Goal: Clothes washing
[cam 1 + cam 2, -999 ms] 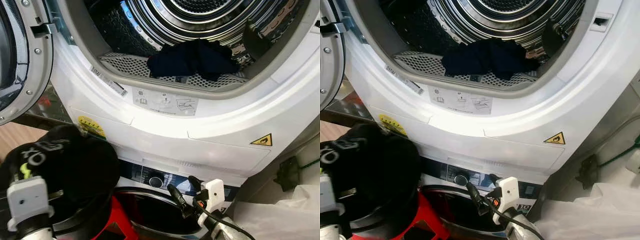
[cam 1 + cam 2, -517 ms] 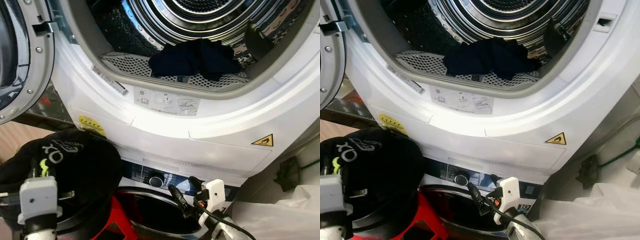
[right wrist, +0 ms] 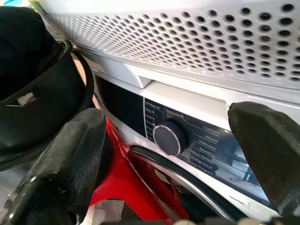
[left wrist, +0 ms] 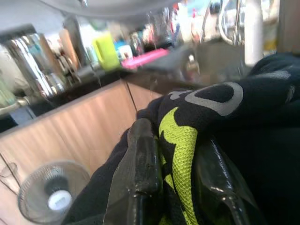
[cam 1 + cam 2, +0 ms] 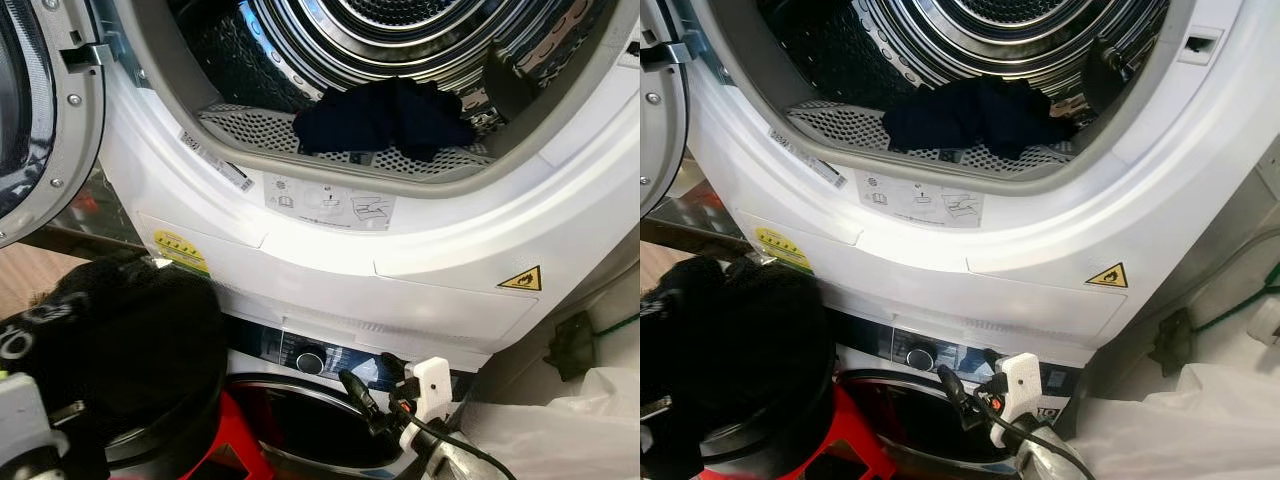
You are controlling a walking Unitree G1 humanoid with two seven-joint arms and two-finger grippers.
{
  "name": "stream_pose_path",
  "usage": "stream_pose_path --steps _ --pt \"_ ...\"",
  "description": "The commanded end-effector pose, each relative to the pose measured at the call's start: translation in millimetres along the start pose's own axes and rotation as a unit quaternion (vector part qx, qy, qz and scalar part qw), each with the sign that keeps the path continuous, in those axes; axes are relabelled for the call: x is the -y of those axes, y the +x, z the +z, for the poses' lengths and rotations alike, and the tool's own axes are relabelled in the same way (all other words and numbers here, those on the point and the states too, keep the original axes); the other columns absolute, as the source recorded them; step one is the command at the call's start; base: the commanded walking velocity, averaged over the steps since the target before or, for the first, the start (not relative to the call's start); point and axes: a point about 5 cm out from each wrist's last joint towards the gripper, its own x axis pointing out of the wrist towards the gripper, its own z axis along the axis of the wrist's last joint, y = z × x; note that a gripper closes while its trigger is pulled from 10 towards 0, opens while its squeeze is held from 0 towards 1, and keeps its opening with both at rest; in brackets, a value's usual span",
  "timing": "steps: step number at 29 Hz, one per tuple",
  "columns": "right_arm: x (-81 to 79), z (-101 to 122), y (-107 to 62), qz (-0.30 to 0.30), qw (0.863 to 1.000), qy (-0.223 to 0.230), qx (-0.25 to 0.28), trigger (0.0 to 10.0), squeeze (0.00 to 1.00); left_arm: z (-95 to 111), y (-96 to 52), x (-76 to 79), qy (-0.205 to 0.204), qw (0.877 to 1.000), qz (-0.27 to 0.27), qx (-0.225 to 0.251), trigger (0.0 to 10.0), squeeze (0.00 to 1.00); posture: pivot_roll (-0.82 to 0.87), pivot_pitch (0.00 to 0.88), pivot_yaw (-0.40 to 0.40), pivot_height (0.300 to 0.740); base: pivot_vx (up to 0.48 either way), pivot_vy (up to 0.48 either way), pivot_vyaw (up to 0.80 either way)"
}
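The left gripper is closed on a black garment, low beside the open drum. It may catch the door rim, probably. The right gripper hangs open.

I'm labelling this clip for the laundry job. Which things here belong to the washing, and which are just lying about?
Part of the job:
- black garment pinched in the left gripper
- dark clothes inside the open upper drum
- lower machine's dial, in front of the open right gripper

Just lying about:
- white plastic sheet
- fan
- yellow cup
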Motion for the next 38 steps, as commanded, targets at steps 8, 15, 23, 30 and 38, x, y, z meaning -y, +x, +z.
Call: stream_pose_path --steps 8,15,23,30,38 --pt "-0.4 -3.9 -2.0 0.001 1.000 -0.005 -0.007 10.0 0.00 -9.3 3.6 10.5 -0.013 0.999 -0.020 -0.036 10.0 1.00 0.02 0.105 -0.010 0.740 0.000 0.000 0.00" --pt "-0.9 -4.4 -2.4 0.003 1.000 -0.007 -0.010 10.0 0.00 17.4 9.9 13.7 0.031 0.997 -0.031 0.065 10.0 1.00 0.02 0.113 -0.014 0.740 0.000 0.000 0.00" --pt "-1.5 -4.7 -1.8 0.005 1.000 -0.007 -0.011 10.0 0.00 22.0 -0.4 16.4 0.054 0.995 -0.027 0.081 10.0 0.00 0.02 0.115 -0.015 0.740 0.000 0.000 0.00" --pt "-1.6 -4.3 -1.6 0.005 1.000 -0.007 -0.010 10.0 0.00 20.0 0.6 11.9 0.067 0.994 -0.013 0.082 10.0 0.00 0.03 0.116 -0.014 0.740 0.000 0.000 0.00" --pt "-2.0 -4.4 -2.2 0.005 1.000 -0.008 -0.011 10.0 0.00 6.4 5.6 -3.0 0.080 0.996 0.041 0.024 10.0 0.00 0.03 0.118 -0.013 0.740 0.000 0.000 0.00"
